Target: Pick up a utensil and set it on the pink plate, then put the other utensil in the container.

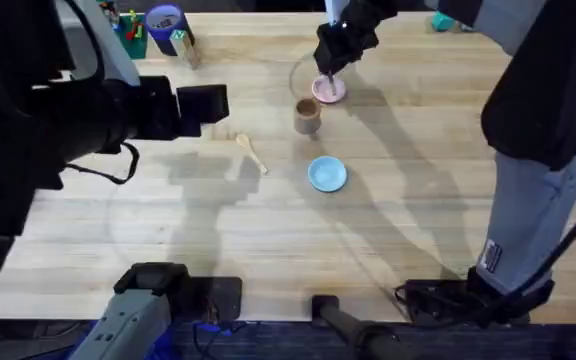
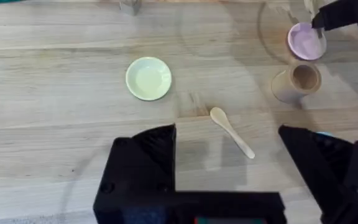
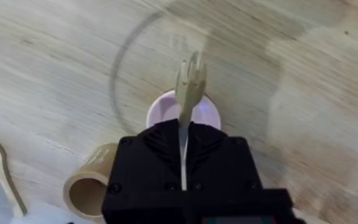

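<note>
My right gripper (image 1: pixel 332 62) (image 3: pixel 183 134) is shut on the handle of the slim pale wooden utensil (image 3: pixel 190 79), whose pronged head sticks out over the small pink plate (image 1: pixel 330 90) (image 3: pixel 158 109) (image 2: pixel 304 41). The tan-brown container (image 1: pixel 308 116) (image 2: pixel 297 82) (image 3: pixel 88 188) stands upright just in front of that plate. The other utensil, a wooden spoon (image 1: pixel 251 152) (image 2: pixel 231 131) (image 3: pixel 1 172), lies flat on the table to the container's left. My left gripper (image 1: pixel 203 104) (image 2: pixel 229 168) hovers open, high above the table left of the spoon, holding nothing.
A light blue plate (image 1: pixel 327 173) sits in front of the container. A pale yellow-green plate (image 2: pixel 148 78) lies further left. A purple-blue cup (image 1: pixel 165 24) and small coloured items stand at the table's back left.
</note>
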Robot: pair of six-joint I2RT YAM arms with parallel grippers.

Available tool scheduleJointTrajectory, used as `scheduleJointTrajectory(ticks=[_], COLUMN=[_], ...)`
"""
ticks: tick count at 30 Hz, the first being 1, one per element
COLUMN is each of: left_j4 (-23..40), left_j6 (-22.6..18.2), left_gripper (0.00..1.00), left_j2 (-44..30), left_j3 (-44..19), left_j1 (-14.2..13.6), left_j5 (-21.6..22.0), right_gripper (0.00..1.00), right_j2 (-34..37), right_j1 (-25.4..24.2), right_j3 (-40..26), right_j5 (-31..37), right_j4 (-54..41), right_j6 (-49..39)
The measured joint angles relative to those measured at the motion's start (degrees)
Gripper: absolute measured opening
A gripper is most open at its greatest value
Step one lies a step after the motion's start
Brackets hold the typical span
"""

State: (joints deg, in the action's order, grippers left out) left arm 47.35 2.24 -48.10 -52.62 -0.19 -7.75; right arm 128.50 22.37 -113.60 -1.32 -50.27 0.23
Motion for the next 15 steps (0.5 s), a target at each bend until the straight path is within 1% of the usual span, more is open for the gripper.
scheduleJointTrajectory(ticks=[15], left_j4=[0.0], left_j6=[0.0], left_gripper=[0.992], left_j2=[0.0], left_j3=[0.0], left_j1=[0.0], left_j5=[0.0], right_gripper=[0.031], right_j2=[0.16], right_j1=[0.0], right_j3=[0.0], right_j5=[0.0], right_j4=[-0.47], right_j6=[0.0])
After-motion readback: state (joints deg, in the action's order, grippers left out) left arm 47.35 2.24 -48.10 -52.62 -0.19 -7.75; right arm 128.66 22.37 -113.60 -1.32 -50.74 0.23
